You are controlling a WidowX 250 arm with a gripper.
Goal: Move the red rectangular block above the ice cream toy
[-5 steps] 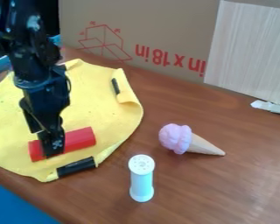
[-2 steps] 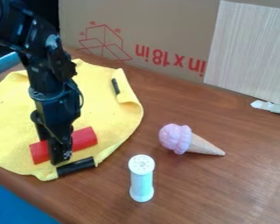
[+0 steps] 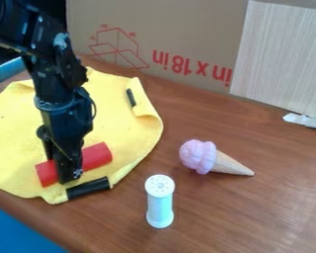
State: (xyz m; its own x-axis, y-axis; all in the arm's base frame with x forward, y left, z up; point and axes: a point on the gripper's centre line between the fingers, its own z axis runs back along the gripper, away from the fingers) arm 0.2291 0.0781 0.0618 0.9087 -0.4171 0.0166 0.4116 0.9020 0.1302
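Observation:
The black gripper [image 3: 66,170] is low at the left, over the middle of the red rectangular block [image 3: 98,156], and hides part of it. The block lies at a slant on the yellow cloth [image 3: 121,136], its two ends showing on either side of the gripper. On the brown table to the right, the ice cream toy [image 3: 199,156] rests on its side, pink scoop to the left and cone pointing right.
A white spool of pale blue thread [image 3: 160,202] stands between the cloth and the ice cream toy. A black cylinder [image 3: 88,188] lies at the cloth's front edge. Cardboard [image 3: 167,29] and a pale panel [image 3: 283,59] line the back. A whitish tool [image 3: 305,120] lies far right.
The gripper has shifted right and slightly toward the camera along the block. The block, the cloth's edge and the black cylinder have slid slightly right. The ice cream toy has not moved.

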